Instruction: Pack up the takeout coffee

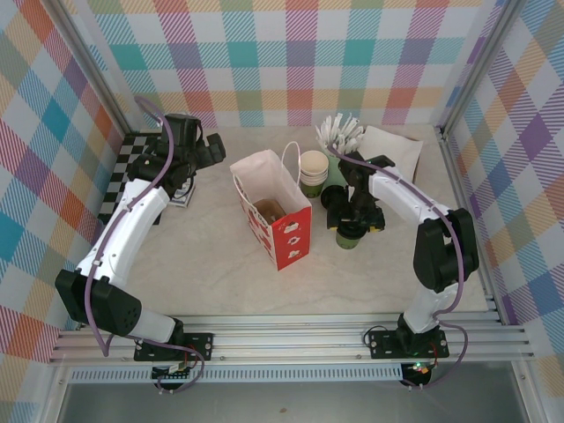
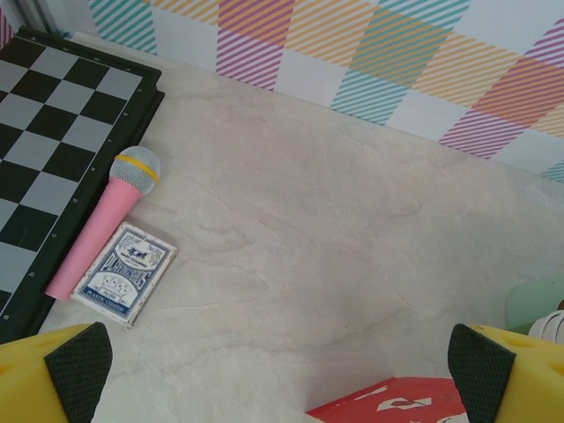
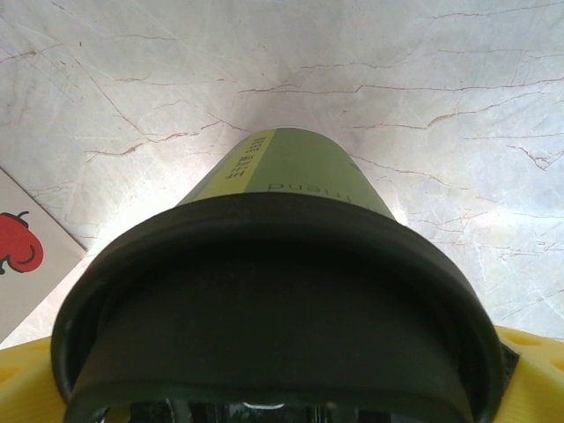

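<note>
The takeout coffee [image 1: 350, 234], a dark-green paper cup with a black lid [image 3: 273, 308], stands upright on the table right of the open paper bag [image 1: 280, 231]. My right gripper [image 1: 357, 217] hangs directly over the cup, open. Its yellow fingers [image 3: 533, 357] flank the lid on both sides, and I cannot see whether they touch it. The bag is white inside with a red printed front, and something brown lies in it. My left gripper [image 1: 208, 150] is open over bare table at the back left, its black pads [image 2: 79, 361] wide apart with nothing between them.
Behind the coffee stand loose black lids, stacked cups with cream rims [image 1: 313, 167], a mint cup of white sticks [image 1: 340, 132] and a white napkin [image 1: 394, 146]. A chessboard [image 2: 53, 115], pink microphone [image 2: 101, 220] and card deck [image 2: 123, 273] lie at the left.
</note>
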You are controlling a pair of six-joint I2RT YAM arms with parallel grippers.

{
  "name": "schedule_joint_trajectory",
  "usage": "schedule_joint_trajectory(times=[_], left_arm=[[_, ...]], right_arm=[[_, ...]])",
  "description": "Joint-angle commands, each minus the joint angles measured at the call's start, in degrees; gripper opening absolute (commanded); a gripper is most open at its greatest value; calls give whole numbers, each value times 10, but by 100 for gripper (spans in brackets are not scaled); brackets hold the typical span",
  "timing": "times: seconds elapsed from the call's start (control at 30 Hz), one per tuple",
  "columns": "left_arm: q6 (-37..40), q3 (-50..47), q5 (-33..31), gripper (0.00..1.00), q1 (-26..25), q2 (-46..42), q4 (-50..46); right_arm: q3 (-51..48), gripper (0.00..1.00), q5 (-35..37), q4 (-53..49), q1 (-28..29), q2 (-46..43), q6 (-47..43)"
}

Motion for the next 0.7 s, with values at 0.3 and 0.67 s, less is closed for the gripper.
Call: schedule_joint_trajectory(times=[0.3,0.67], left_arm=[[5,-5,-7,100,5,-9,-4],[7,-7,-11,100,5,-10,-7]], right_arm=[[27,100,34,-50,17,12,-8],[39,100,42,-50,22,26,-18]])
